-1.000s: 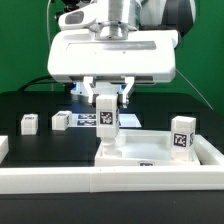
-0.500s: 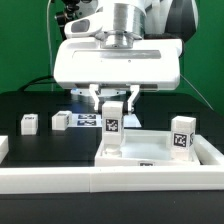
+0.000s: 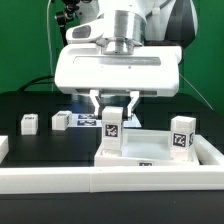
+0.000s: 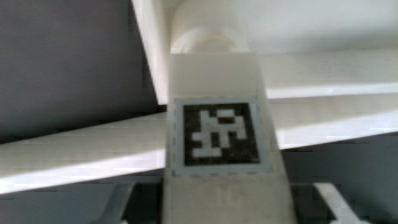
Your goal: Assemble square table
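"Exterior view, please: where is the gripper (image 3: 112, 112)?" asks Ana.

"It hangs over the black table (image 3: 30, 100), near the middle," answers Tomas. "Its fingers (image 3: 97, 101) are clamped on the upper part of the held leg (image 3: 112, 127), one on each side. The leg stands upright, with its tag facing the camera."

"And the lower end of this leg?"

"It points to 6 o'clock from the gripper and meets the corner of the tabletop (image 3: 155, 152) on the exterior view's left. How deep it sits in the socket, he cannot tell."

"Does the wrist view help?"

"A little. The held leg (image 4: 217, 90) runs down the middle with its tag clear, and its far end meets a rounded part of the tabletop (image 4: 63, 150). The rim crosses behind it on a slant."

"What about the other legs?"

"The corner leg (image 3: 181, 135) stands upright on the tabletop at about 3 o'clock from the held leg, well apart. The first loose leg (image 3: 29, 122) and the second loose leg (image 3: 61, 120) lie on the black table at 9 o'clock, near each other but not touching."

"Anything more?"

"The marker board (image 3: 84, 120) lies flat between the second loose leg and the held leg. The border rail (image 3: 110, 182) runs across at 6 o'clock, just in front of the tabletop."
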